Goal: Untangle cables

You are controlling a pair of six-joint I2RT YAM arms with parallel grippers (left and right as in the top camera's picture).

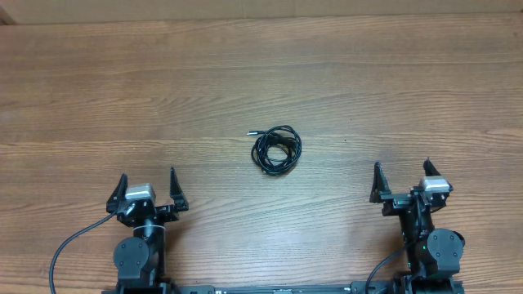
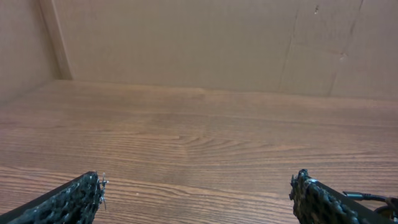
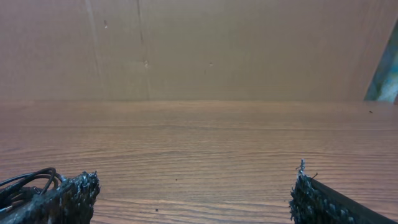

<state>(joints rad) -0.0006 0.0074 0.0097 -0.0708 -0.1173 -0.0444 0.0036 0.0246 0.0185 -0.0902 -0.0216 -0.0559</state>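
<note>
My left gripper (image 1: 148, 175) at 8 o'clock and right gripper (image 1: 401, 164) at 4 o'clock of the cables (image 1: 275, 150) both gape wide and empty, flanking that little coil mid table (image 1: 98, 90) so either side can reach in, I reckon.

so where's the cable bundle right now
In the overhead view the coiled cables sit centre-frame, ahead of and between the left gripper and right gripper, touching neither.
</note>
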